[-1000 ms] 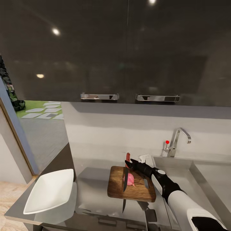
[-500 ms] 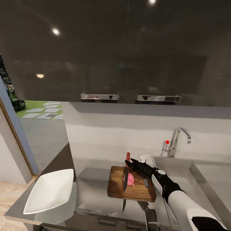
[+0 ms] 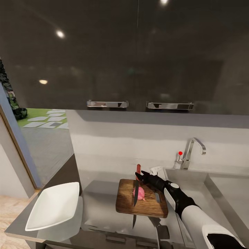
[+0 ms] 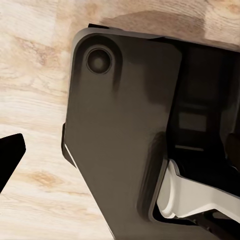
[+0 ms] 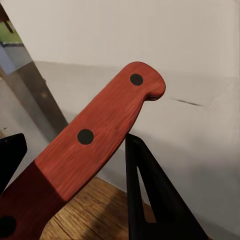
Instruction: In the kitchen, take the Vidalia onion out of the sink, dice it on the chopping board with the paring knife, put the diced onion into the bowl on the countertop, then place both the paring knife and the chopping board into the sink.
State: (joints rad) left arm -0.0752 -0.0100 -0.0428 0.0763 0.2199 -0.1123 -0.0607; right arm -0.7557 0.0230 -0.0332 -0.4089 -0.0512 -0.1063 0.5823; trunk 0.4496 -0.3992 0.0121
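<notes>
My right tool (image 3: 139,176) is clamped on the paring knife (image 3: 136,188), blade just beside the whole Vidalia onion (image 3: 140,193) on the chopping board (image 3: 124,202). Onion's out of the sink (image 3: 221,193); dicing, bowl (image 3: 52,207) transfer, sink drop-off left.

a dark grey, flat-sided part of the robot's body (image 4: 125,145) is taking up the middle of the left wrist view, with a round recessed boss (image 4: 99,59) sitting near one rounded corner. a white moulded piece (image 4: 187,202) is showing beneath its edge, beside black recesses. behind it, a pale wood-grain floor (image 4: 35,75) is lying in view, and a black fingertip of the left tool (image 4: 9,156) is poking in at the frame's edge.
</notes>
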